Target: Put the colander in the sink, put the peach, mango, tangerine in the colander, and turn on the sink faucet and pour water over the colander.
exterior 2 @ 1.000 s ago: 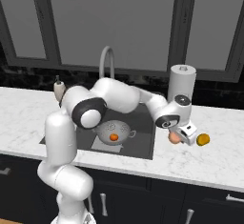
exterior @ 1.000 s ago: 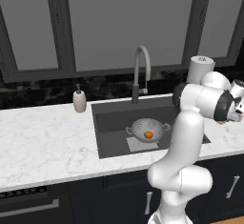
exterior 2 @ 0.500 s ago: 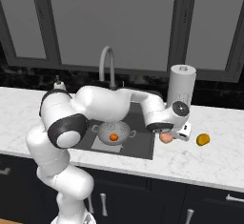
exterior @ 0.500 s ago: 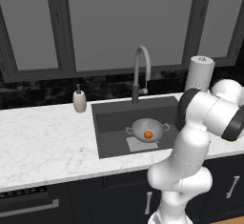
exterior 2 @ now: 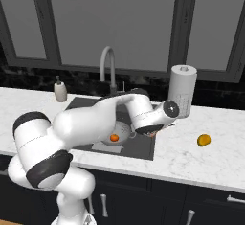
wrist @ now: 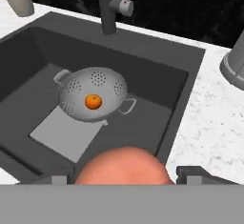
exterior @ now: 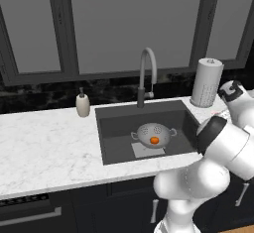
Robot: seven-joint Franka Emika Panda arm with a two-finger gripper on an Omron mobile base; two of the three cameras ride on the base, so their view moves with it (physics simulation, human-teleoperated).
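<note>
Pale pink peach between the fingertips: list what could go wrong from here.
The pale pink round peach sits in the gripper near the dark grey sink edge, short of the pierced silver-grey metal colander; released early, it would likely miss. Dropped in, it may knock the vivid orange tangerine.

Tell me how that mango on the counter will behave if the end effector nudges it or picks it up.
The mango looks small, rounded and smooth, so a nudge would probably roll it across the flat marble counter. With nothing visible beside it to stop it, it could wander. Its curved skin may slip between narrow fingers, so a centred grasp seems wiser.
</note>
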